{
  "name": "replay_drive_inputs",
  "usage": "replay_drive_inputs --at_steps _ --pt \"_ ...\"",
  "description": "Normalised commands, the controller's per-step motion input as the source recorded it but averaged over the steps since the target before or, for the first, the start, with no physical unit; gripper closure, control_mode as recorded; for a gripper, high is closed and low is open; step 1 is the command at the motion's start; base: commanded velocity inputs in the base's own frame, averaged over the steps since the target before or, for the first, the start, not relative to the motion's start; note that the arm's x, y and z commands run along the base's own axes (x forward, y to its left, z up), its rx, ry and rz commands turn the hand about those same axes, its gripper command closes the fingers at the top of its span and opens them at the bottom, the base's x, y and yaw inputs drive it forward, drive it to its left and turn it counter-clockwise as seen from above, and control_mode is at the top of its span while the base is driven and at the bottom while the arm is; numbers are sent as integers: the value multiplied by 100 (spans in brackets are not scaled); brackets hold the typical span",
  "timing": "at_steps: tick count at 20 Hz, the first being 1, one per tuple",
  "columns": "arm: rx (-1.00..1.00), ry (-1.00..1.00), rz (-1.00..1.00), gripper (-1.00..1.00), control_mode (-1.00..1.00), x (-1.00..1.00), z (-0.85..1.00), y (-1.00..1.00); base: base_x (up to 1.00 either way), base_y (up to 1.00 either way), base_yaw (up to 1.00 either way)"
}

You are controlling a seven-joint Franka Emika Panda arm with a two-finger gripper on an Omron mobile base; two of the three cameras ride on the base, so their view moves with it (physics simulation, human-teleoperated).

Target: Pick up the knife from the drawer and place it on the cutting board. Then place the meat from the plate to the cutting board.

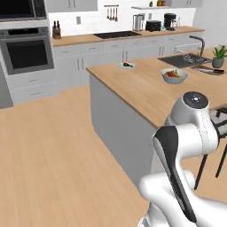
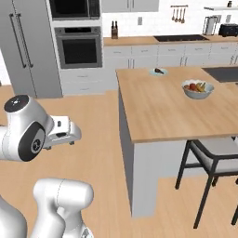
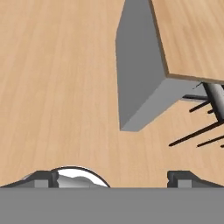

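Wooden and pale, the island counter (image 1: pixel 133 84) carries most of what the job is about, and the way things lie on it reads as a job partly done. At its far left corner sits the plate (image 1: pixel 127 65), pale blue-green, with the meat (image 1: pixel 128 64) as a small dark reddish lump on top; it waits there because it is the second item to move. Well to the right, near the sink (image 1: pixel 188 58) and a potted plant (image 1: pixel 218 56), lies the cutting board (image 1: pixel 208 69), dark brown, with the knife on it as a thin pale streak. Between plate and board stands a pale bowl of fruit (image 1: pixel 174 75), no part of the job. The drawer cannot be made out here; the island's near grey side is plain, and no drawer front stands open on the cabinets along the far wall. The arm is folded over the base on the near side of the island, a carrying posture rather than a reaching one. In the hand view the gripper (image 3: pixel 112 179) looks down at bare floor beside the island's near corner, a dark stool (image 2: pixel 211 160) tucked under the overhang to the right. Its fingertips (image 3: pixel 186 178) stand wide apart with nothing between them, as suits a hand with nothing yet to fetch within reach. My judgement is that the task is partly done: the meat on the plate must next be approached.
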Motion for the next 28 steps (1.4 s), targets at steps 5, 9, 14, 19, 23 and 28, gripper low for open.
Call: replay_drive_inputs --at_steps 5,9,14,19,23,28 --pt "0 0 0 -100 100 0 0 0 73 100 -23" --pt "0 0 0 -100 100 0 0 0 99 100 -23" --pt "0 0 0 -100 100 0 0 0 100 100 -24" --pt "0 0 0 -100 100 0 0 0 100 100 -28" --pt "0 0 0 -100 100 0 0 0 100 97 -35" --pt "0 0 0 -100 100 0 0 0 100 75 -36"
